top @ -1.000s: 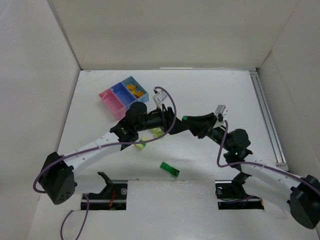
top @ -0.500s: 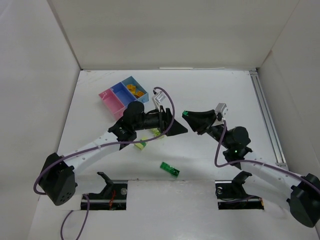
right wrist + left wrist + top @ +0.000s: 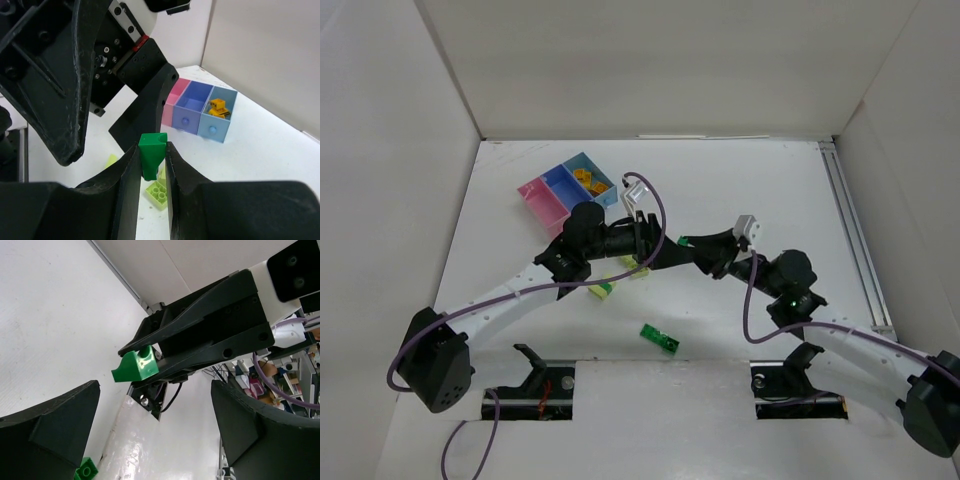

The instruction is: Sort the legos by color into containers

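My right gripper (image 3: pixel 152 147) is shut on a dark green brick (image 3: pixel 152 155) and holds it above the table. In the top view the right gripper (image 3: pixel 692 244) meets my left gripper (image 3: pixel 660 252) tip to tip. The left gripper (image 3: pixel 155 390) is open wide and empty, and the held green brick (image 3: pixel 136 365) sits just ahead of its jaws. The containers, a pink bin (image 3: pixel 542 200), a blue bin (image 3: pixel 563 185) and a light blue bin (image 3: pixel 598 172), stand at the back left. The light blue bin holds orange-yellow bricks (image 3: pixel 218 107).
A dark green brick (image 3: pixel 660 338) lies near the front middle. A lime brick (image 3: pixel 603 290) and a pale one (image 3: pixel 632 265) lie under the left arm. A lime brick (image 3: pixel 159 192) shows below the right jaws. White walls surround the table, with a rail (image 3: pixel 850 230) on the right.
Half a second ago the two grippers were only slightly apart. The right gripper has since moved slightly, with the green brick still near the left gripper's open jaws. The left gripper has shifted slightly.
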